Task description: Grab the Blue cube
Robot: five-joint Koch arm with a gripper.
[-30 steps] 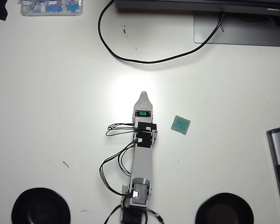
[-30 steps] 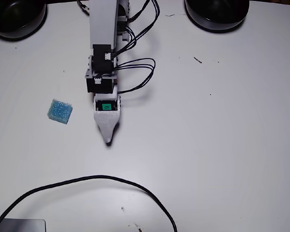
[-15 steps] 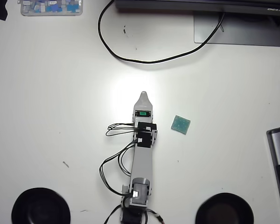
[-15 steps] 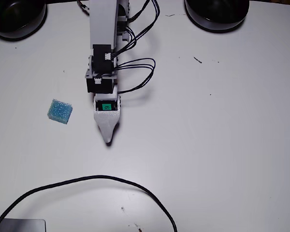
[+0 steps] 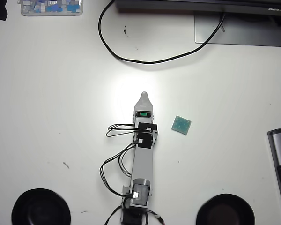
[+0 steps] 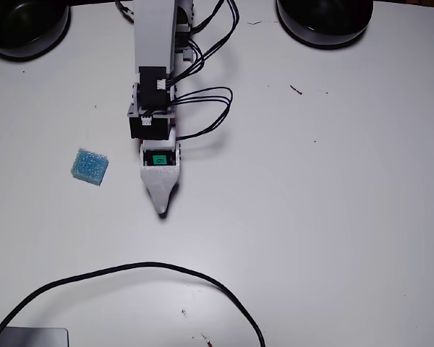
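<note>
The Blue cube (image 5: 181,124) (image 6: 90,166) is seen flat on the white table (image 5: 61,117), untouched, just off to the side of the arm: right of it in the overhead view, left in the fixed view. The gripper (image 5: 144,97) (image 6: 161,209) is stretched straight out past the cube, so nothing is lined up for a grasp yet. Only one pointed tip is shown in both views, so whether the jaws are spread or pressed together cannot be told. A black cable (image 5: 131,58) is looped well beyond, out of the way
</note>
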